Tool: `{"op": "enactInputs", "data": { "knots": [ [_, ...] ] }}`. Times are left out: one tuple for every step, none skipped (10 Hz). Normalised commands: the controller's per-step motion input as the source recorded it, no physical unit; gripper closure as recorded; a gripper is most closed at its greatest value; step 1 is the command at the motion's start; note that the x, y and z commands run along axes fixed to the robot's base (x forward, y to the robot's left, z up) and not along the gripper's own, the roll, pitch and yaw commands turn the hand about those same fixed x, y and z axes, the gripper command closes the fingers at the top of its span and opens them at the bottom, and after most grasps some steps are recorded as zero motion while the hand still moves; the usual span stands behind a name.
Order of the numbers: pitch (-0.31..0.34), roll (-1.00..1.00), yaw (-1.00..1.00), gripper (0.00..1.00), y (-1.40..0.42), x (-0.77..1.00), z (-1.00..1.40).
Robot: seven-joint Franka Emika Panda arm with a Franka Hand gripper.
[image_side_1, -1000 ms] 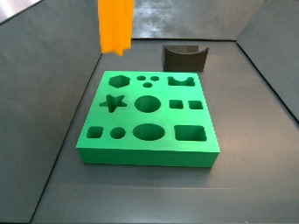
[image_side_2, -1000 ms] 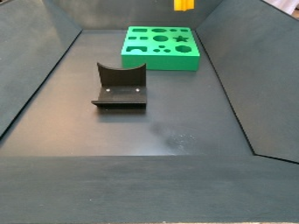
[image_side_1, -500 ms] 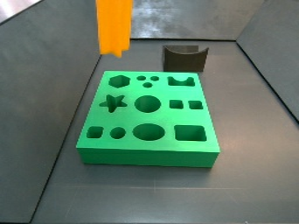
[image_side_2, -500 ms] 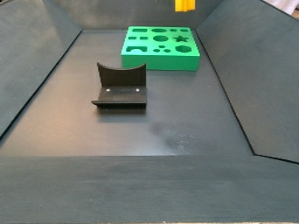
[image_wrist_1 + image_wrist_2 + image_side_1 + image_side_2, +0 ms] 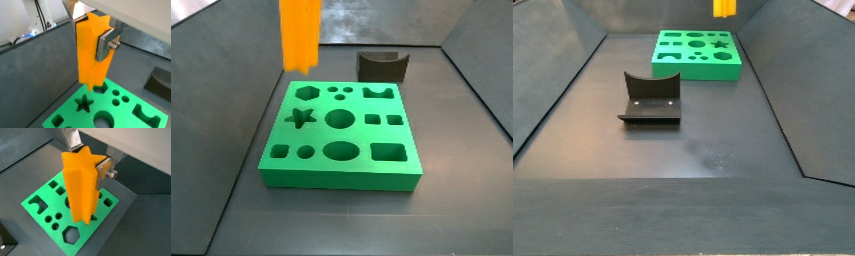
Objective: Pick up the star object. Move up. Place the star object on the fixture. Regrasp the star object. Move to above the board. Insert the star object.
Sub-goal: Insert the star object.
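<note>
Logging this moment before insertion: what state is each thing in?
Star object: held upright above the board, not inserted.
Gripper: shut on the star object, over the board.
Board: flat on the floor, all cutouts empty.
Fixture: on the floor, nothing on it.

Gripper clamped on the star object, held aloft

In both wrist views the gripper (image 5: 93,42) points downward, its flat silver fingers (image 5: 105,168) pressed against the sides of the orange star object (image 5: 81,185), which hangs upright below them; in both side views only the piece's lower end shows, the gripper itself out of frame
</note>
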Motion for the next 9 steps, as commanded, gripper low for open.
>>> {"op": "enactInputs", "data": {
  "knots": [
    [-0.187,-0.12,0.0,1.0,-0.22,0.0,-0.31],
    [-0.177,-0.15,-0.05,1.0,-0.21,0.01,-0.36],
    [-0.107,-0.1,-0.28,1.0,-0.16,0.17,-0.33],
    [-0.006,-0.05,-0.53,1.0,-0.09,0.3,-0.27],
    [0.0,0.0,-0.43,1.0,-0.03,0.12,-0.13],
    [0.0,0.0,0.0,1.0,0.0,0.06,0.0],
    [0.0,0.01,0.0,1.0,0.0,0.0,0.0],
    [0.004,0.04,-0.06,1.0,0.0,-0.04,-0.05],
    [0.0,0.02,-0.09,1.0,0.0,-0.02,-0.06]
  ]
}}
